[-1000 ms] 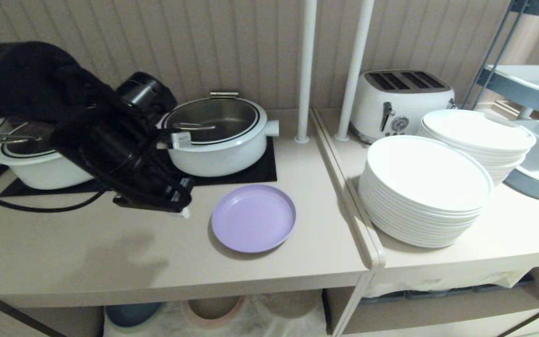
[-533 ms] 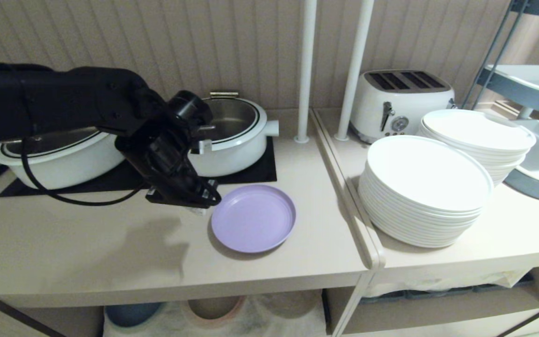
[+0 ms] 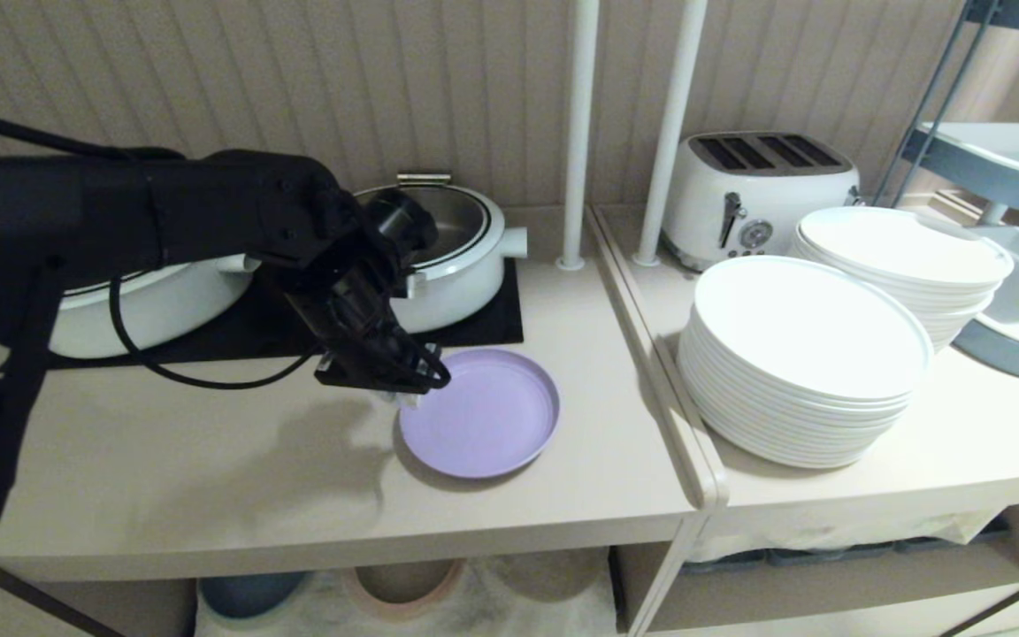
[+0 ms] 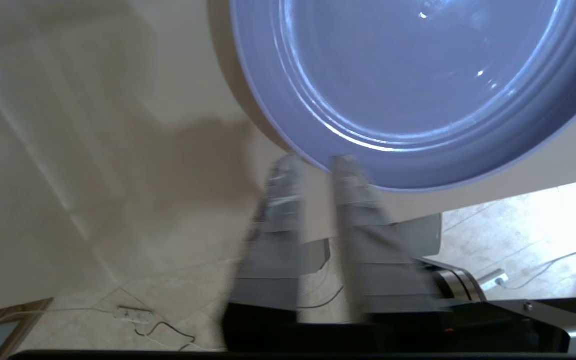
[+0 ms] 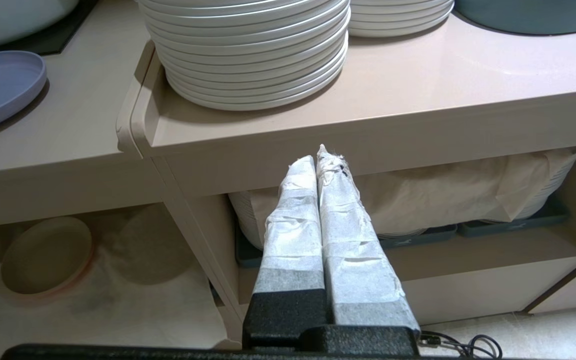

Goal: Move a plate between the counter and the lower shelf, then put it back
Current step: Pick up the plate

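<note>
L tool sat at the near-left rim of the plate, fingers a little apart w/ a narrow gap, tips at the rim edge; nothing pinched, and can't tell if they touched it. Plate lay flat on the bench, just in front of the black hob panel. White pot stood on the hob behind the L arm; a 2nd pot farther left, partly hidden. R tool hung low in front of the cabinet, fingers pressed together, holding nothing. Below the bench, lower shelf w/ white cloth held a blue plate and a pink-rimmed beige plate. Stacks of white plates and toaster on the adjoining section.
</note>
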You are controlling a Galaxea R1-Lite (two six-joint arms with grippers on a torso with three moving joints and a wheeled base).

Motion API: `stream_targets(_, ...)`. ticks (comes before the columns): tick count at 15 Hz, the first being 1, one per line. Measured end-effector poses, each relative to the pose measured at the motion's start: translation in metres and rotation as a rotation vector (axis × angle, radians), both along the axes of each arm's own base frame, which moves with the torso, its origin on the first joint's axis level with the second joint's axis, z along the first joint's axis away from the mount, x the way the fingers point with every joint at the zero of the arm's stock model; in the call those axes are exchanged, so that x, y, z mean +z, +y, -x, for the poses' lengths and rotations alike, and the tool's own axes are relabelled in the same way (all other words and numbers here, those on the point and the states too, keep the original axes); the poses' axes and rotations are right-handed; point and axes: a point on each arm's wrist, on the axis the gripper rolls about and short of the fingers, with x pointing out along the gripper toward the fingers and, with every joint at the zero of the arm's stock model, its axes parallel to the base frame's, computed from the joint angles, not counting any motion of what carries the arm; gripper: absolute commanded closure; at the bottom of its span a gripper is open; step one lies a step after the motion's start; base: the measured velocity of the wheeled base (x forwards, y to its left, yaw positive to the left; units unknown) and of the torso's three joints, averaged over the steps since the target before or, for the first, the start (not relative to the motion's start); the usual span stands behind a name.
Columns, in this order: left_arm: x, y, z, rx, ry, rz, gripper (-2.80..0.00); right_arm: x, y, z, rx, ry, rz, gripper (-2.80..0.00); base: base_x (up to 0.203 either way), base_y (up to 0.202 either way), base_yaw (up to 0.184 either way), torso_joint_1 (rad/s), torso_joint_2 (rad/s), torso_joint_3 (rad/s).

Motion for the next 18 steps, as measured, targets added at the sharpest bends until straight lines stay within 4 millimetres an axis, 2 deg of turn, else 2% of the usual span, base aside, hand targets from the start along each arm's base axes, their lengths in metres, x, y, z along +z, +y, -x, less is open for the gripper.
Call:
stream_targets(9, -0.007, 0.001, -0.016, 0.046, -0.015, 0.004, -2.8, 0.0, 0.0, 0.0, 0.001, 0.0, 0.0, 0.0, 0.0, 0.0, 0.0, 0.0, 0.0, 0.0)
stream_targets(14, -0.029, 0.0, -0.032, 0.104, -0.033, -0.096, -2.8, 0.0, 0.0, 0.0, 0.0, 0.0, 0.0, 0.0, 0.0, 0.0, 0.0, 0.0, 0.0, 0.0)
stream_targets(18, -0.043, -0.007, -0.041, 0.126, -0.041, -0.079, -2.8, 0.0, 0.0, 0.0, 0.0, 0.0, 0.0, 0.0, 0.0, 0.0, 0.0, 0.0, 0.0, 0.0)
